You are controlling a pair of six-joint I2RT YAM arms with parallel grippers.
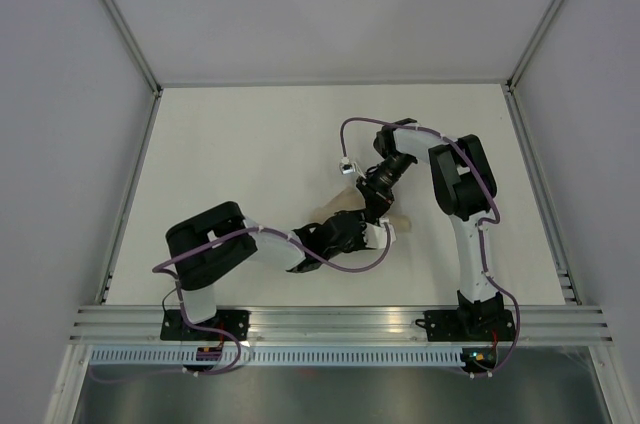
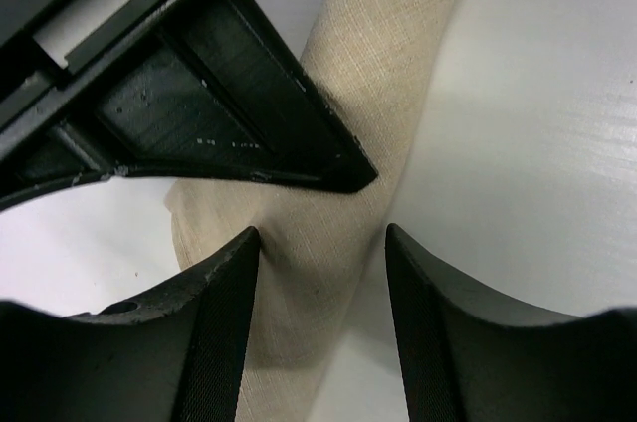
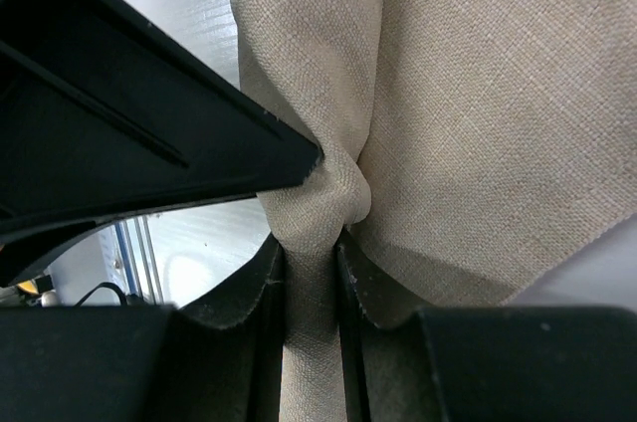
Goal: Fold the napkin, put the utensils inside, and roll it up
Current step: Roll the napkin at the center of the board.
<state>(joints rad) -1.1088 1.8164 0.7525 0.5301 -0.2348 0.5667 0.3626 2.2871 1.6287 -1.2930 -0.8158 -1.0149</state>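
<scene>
Centrally on the table (image 1: 230, 164), a little right of middle: napkin (image 1: 338, 210), gathered into a narrow beige band. Clamped on a pinched ridge of that cloth: right gripper (image 3: 311, 243), jaws nearly together with fabric squeezed between. Spread apart and straddling the band without gripping it: left gripper (image 2: 323, 233). No sign of the fork in any view; impossible to tell whether wrapped inside or lying elsewhere.

Likely trouble from here: loosening of the bundle, with only one small pinch holding it and nothing on the left side pinning the layers. Any pull by the right gripper apt to drag or lift the whole band rather than tighten it, or to tug out a single fold and open the roll. Fork, if tucked inside, liable to slide from an open end once tilted. Crowding also a hazard, with the two tools nearly touching over the same spot and a small sideways move enough for a knock.

Long axis judged roughly left to right across the table, right end angled slightly nearer. Seen from the left wrist, running slantwise between the fingers (image 2: 219, 322) and away beyond them. Neither end distinguishable as leading.
</scene>
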